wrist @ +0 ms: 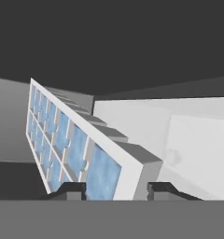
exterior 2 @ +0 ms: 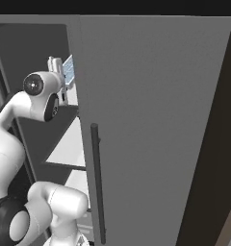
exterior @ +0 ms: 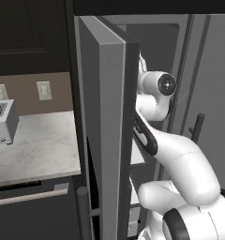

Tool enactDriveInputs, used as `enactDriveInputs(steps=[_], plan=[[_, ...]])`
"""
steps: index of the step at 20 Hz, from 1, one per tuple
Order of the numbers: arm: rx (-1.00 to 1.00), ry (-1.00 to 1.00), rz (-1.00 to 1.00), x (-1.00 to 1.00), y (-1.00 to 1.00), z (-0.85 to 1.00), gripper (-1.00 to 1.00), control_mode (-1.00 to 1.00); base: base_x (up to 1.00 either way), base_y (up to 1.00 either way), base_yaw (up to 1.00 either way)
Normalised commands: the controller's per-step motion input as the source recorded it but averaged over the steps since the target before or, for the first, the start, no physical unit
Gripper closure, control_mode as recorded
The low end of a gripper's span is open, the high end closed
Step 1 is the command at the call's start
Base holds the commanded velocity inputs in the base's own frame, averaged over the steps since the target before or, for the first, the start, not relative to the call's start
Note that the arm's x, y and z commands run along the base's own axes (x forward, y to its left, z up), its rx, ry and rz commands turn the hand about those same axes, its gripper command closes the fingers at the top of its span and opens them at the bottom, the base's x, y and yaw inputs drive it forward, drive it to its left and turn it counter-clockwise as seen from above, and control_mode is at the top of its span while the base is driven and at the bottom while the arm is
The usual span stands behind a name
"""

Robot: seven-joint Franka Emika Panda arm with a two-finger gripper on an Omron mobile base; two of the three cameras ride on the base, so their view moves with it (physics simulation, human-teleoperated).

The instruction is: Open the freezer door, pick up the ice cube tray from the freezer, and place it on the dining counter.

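The freezer door [exterior: 100, 131] stands swung wide open, seen edge-on. My arm reaches into the freezer [exterior 2: 40, 129], above its white shelves [exterior 2: 69, 144]. The ice cube tray [wrist: 67, 144], white with two rows of pale blue cells, is tilted and raised off the shelf, one end between my fingertips [wrist: 72, 190]. My gripper [wrist: 116, 190] is shut on the tray's near end. In the right base view the tray [exterior 2: 68, 69] shows beside the gripper [exterior 2: 57, 72], high in the compartment. The dining counter is out of view.
The plain grey fridge door [exterior 2: 156, 120] with its dark bar handle [exterior 2: 96, 182] stays closed right of the freezer. Left of the open door lies a marble worktop [exterior: 39, 145] with a toaster [exterior: 2, 122]. Small grey drawers [exterior: 133, 215] sit low in the freezer.
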Motion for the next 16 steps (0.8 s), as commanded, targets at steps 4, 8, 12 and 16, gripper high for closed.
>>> enactDriveInputs(steps=[4, 8, 12, 16], plan=[[0.0, 0.0, 0.0, -0.19, 0.12, 0.36, 1.0, -1.0, 0.0, 0.0, 0.0], [0.0, 0.0, 0.0, -0.26, 0.05, 0.31, 1.0, -1.0, 0.0, 0.0, 0.0], [0.0, 0.0, 0.0, -0.31, 0.0, 0.17, 1.0, -1.0, 0.0, 0.0, 0.0], [0.0, 0.0, 0.0, -0.42, 0.0, 0.07, 1.0, -1.0, 0.0, 0.0, 0.0]])
